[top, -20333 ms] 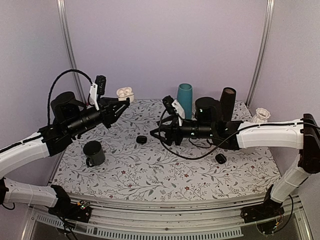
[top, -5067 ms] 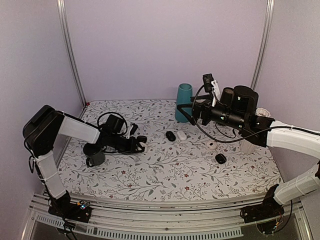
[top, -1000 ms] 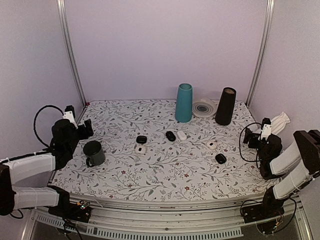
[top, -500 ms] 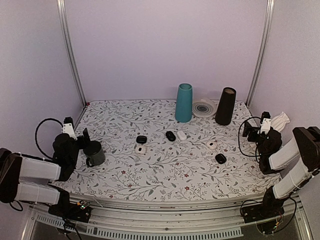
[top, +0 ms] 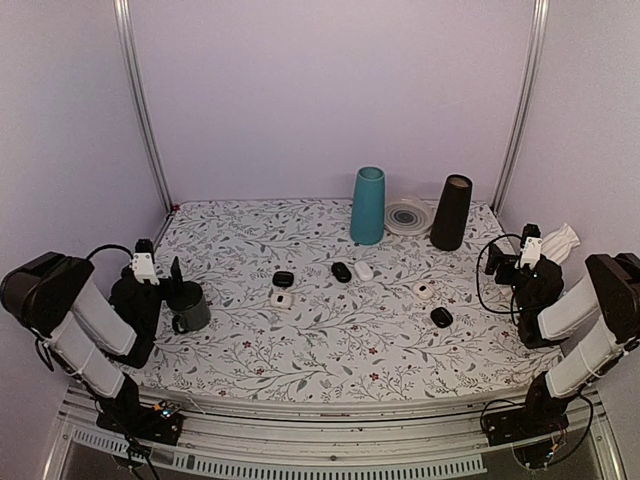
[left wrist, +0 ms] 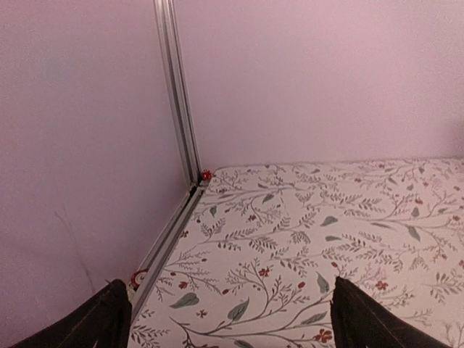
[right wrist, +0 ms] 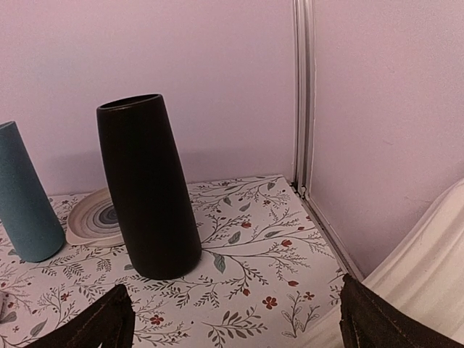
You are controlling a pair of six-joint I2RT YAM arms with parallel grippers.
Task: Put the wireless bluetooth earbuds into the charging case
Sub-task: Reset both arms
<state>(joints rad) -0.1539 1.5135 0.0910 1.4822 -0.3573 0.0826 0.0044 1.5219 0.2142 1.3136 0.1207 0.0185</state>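
Note:
The charging case (top: 281,298), small, white and shut, lies on the floral table left of centre, just in front of a small black case (top: 283,278). No earbuds show in any view. My left gripper (top: 167,272) is drawn back at the left edge beside the dark mug (top: 188,307), far from the case. In the left wrist view the left gripper (left wrist: 232,322) stands open over bare tablecloth. My right gripper (top: 498,262) is folded back at the right edge. The right wrist view shows the right gripper (right wrist: 232,322) open and holding nothing.
A teal vase (top: 368,205), a striped plate (top: 408,215) and a black vase (top: 451,212) stand at the back. More small cases lie mid-table: black (top: 342,271), white oval (top: 363,270), white (top: 423,289), black (top: 441,317). A white cloth (top: 560,240) hangs at the right wall.
The left arm has folded back toward its base, its gripper tipping up beside the mug. The right arm drew back a long way to the right edge. Both grippers have opened wide.

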